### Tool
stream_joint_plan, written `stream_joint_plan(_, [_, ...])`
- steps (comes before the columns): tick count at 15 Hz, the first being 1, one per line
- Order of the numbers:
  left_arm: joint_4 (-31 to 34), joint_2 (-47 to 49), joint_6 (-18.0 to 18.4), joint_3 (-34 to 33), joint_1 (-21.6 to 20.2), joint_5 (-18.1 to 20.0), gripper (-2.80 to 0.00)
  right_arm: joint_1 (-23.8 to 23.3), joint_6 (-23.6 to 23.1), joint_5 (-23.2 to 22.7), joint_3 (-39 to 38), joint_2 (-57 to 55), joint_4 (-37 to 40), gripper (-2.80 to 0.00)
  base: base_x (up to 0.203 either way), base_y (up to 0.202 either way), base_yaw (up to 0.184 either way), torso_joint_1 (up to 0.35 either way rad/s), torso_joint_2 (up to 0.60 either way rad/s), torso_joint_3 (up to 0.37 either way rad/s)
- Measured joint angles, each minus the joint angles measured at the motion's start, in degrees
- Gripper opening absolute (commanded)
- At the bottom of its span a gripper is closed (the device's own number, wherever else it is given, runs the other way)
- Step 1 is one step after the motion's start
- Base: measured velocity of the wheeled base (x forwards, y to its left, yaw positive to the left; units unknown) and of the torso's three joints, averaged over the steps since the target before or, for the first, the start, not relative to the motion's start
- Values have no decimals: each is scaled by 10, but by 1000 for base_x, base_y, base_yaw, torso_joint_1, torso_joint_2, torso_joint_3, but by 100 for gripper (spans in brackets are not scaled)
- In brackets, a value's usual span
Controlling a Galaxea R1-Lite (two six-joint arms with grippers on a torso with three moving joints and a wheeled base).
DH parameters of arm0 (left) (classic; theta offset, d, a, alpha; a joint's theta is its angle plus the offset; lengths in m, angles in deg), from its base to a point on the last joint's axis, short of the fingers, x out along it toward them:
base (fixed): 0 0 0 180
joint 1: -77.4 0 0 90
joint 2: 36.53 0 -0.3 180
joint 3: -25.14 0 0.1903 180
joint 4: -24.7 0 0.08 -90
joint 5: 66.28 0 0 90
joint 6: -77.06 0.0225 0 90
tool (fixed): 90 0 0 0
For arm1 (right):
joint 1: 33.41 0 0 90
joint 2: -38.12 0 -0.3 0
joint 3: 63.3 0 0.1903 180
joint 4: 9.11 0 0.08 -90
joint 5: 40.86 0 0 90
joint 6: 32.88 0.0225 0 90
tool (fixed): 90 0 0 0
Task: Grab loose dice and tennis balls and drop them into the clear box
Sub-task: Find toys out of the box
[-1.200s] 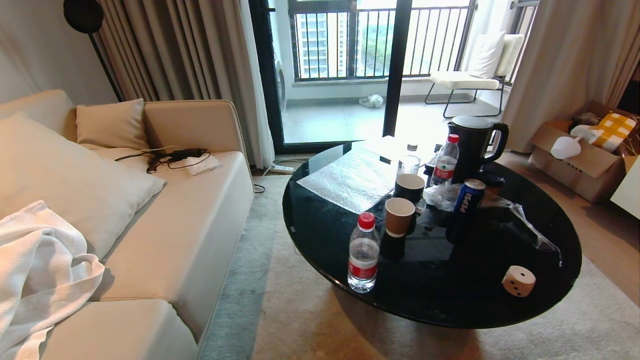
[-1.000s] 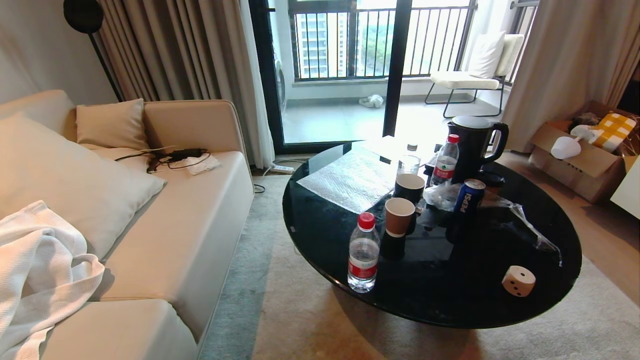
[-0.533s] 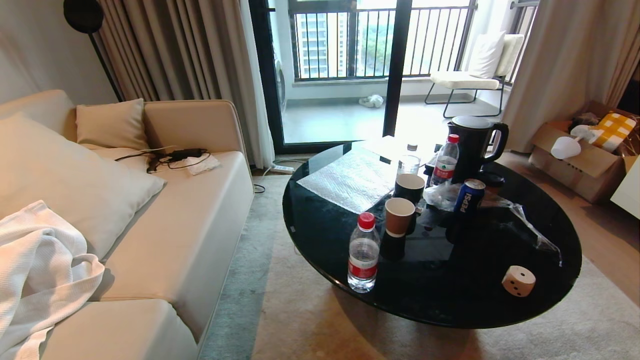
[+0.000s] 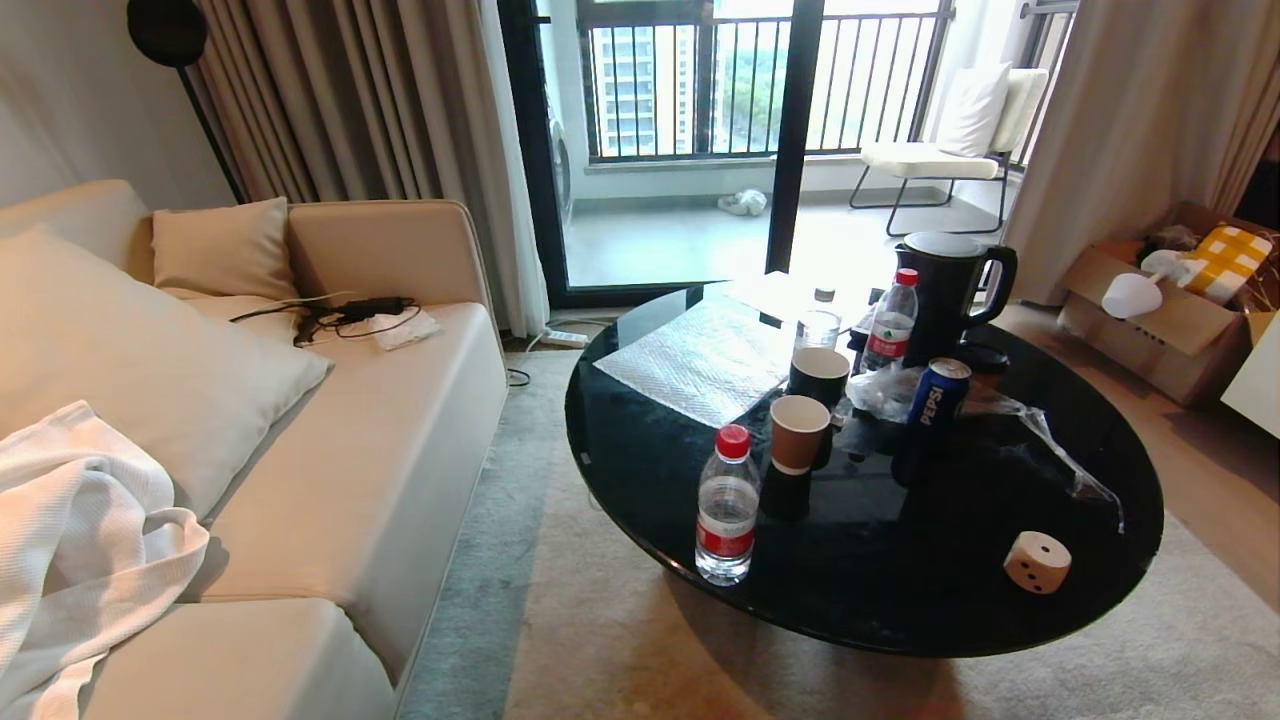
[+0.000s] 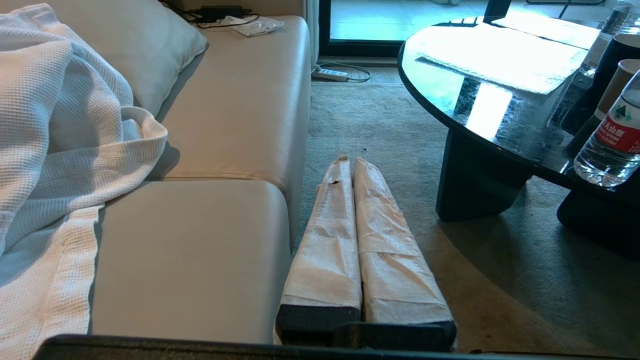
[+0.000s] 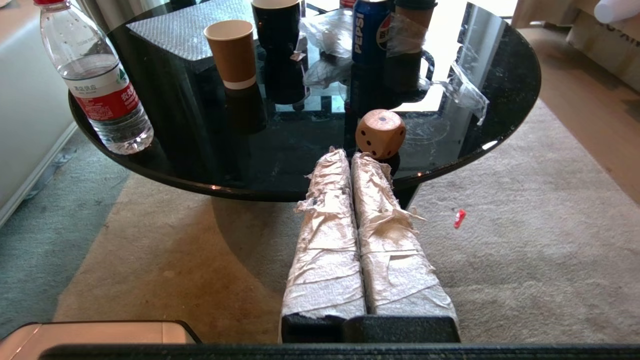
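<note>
One beige die (image 4: 1037, 562) (image 6: 380, 133) with dark pips lies near the front right edge of the round black table (image 4: 640, 440). The tennis balls and the clear box are out of view. My right gripper (image 6: 348, 154) is shut and empty, its paper-wrapped fingers pointing at the table's front edge, the die just beyond the tips. Shut and empty as well, my left gripper (image 5: 349, 160) hangs over the carpet between the sofa and the table. Neither arm shows in the head view.
On the table stand three water bottles (image 4: 727, 515) (image 4: 890, 320), three paper cups (image 4: 799, 432), a Pepsi can (image 4: 937, 392), a black kettle (image 4: 950, 285), crumpled plastic film (image 4: 1060, 445) and a flat sheet of bubble wrap. A beige sofa (image 4: 370, 450) with a white blanket (image 4: 80, 540) fills the left. Cardboard boxes (image 4: 1170, 310) sit far right.
</note>
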Motion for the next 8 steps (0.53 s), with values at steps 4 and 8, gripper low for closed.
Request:
stream_joint_plan(4, [-1,0,-1,0,0,0,-280,0,-1,0,0,0,0,-280,0,0,0,0,0,0])
stream_joint_plan(8, [1,0,-1,0,0,0,-280,0,1,0,0,0,0,-280,0,0,0,0,0,0])
